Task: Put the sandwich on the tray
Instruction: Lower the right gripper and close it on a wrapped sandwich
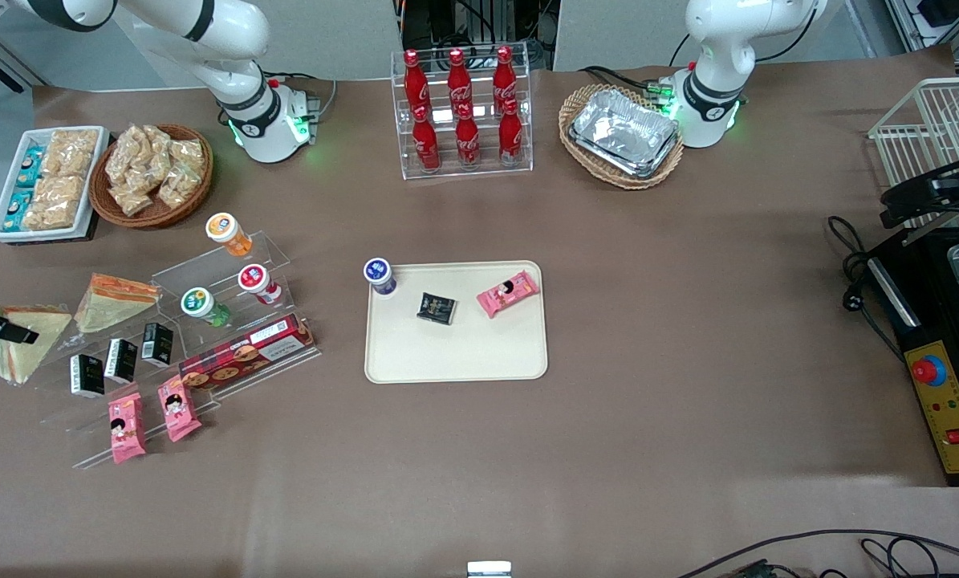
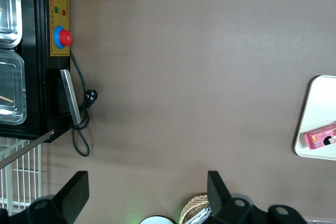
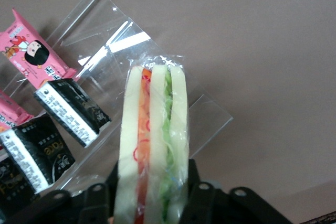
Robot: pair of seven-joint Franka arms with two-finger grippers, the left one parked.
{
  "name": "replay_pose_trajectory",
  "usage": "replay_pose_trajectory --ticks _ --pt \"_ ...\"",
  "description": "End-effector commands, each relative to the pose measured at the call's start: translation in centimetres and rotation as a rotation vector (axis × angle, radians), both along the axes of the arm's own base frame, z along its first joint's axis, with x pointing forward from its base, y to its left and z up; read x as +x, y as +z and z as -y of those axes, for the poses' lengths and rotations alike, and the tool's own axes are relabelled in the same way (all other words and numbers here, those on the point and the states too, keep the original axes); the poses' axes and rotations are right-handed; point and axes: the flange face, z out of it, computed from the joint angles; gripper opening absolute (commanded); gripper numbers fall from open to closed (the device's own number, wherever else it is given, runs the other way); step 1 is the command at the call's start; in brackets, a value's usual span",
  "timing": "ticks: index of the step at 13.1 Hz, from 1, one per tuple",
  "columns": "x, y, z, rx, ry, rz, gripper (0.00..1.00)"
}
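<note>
Brown paper is covering the whole table, and at the working arm's end the gripper (image 3: 149, 195) is clamping the sandwich (image 3: 153, 145), its fingers (image 3: 202, 198) pressing both bread faces above a clear acrylic stand (image 3: 113, 35). Pink snack packets (image 3: 34, 51) and black packets (image 3: 73, 109) are lying just beside it. Well apart, mid-table, the tray (image 1: 457, 353) is carrying a pink packet (image 1: 509, 293), a dark packet (image 1: 436, 307) and a blue-capped bottle (image 1: 378, 275).

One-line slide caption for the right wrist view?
Gripper shut on the wrapped sandwich, beside boxed snacks on the clear display stand.
</note>
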Motion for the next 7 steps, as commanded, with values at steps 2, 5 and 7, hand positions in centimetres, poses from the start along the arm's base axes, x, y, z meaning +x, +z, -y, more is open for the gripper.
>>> replay_pose_trajectory --ticks 2,5,7 --pt "1.2 2.4 -0.3 0.007 0.041 0.050 0.25" --pt "3.2 8.1 -2.6 0.033 0.182 0.005 0.25" --pt "4.4 11.9 -7.0 0.063 0.266 -0.074 0.25"
